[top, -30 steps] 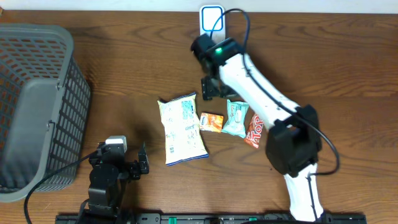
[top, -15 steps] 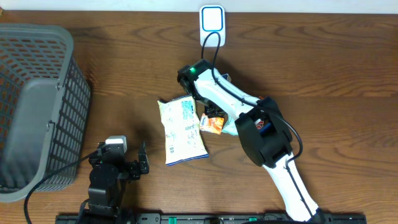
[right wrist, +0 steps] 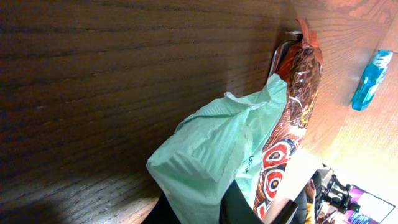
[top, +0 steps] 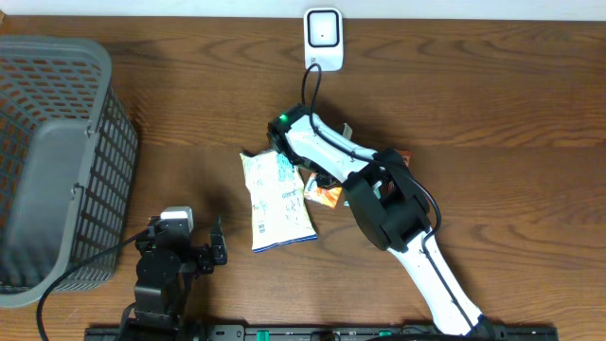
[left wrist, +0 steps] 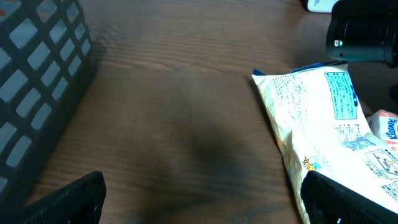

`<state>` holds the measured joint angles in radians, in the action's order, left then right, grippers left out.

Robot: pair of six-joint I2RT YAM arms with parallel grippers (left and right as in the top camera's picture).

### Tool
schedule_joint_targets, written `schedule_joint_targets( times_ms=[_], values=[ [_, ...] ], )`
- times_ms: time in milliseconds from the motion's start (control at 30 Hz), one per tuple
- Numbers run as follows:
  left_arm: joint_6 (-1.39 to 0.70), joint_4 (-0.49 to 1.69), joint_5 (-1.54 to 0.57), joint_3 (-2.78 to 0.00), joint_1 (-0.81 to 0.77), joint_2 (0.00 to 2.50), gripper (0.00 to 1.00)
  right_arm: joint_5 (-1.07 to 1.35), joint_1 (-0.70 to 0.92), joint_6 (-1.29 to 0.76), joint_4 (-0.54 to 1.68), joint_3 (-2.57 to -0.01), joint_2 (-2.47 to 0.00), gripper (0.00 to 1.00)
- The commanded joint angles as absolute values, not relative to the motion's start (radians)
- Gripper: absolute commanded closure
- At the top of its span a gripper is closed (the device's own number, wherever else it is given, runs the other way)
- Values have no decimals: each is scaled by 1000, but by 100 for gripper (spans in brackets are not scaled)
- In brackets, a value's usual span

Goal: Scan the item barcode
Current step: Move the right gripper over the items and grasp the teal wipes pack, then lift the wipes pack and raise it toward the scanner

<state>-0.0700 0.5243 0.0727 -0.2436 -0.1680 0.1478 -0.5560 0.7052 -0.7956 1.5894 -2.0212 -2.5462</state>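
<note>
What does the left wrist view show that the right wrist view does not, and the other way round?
Only the left wrist view: the wall of the grey basket, the large pale snack bag lying flat, and the left hand, open with nothing between its fingers. Only the right wrist view: the right hand shut on a mint-green packet, with a red patterned packet right beside it. Both: the brown wooden table.

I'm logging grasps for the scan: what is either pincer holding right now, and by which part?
The right pincer is shut on the mint-green packet, pinching its crumpled near end. The left pincer is open and empty.
</note>
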Motion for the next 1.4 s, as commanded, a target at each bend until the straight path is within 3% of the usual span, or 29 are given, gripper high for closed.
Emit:
schedule_joint_targets(
  times_ms=[0,433,667,767,867,1067,1367],
  values=[
    [-53,523,63,-258,-166,142,1,-403,697,-755,1591,-2072,-2568,99],
    [-53,523,63,-258,-166,142,1,135,559,-67,1591,-2165,-2281,99],
    [-53,523,63,-258,-166,142,1,829,448,454,1658,-2163,-2244,99],
    [-53,523,63,-258,-166,142,1,1010,424,588,1694,-2144,-2244,99],
    [-53,523,63,-258,-166,142,1,1131,418,562,1699,-2135,-2244,99],
    [-53,523,63,-258,-166,142,1,1208,436,198,1699,-2134,-2244,99],
    [-53,523,63,-258,-166,142,1,1264,458,173,1699,-2133,-2244,99]
  ],
)
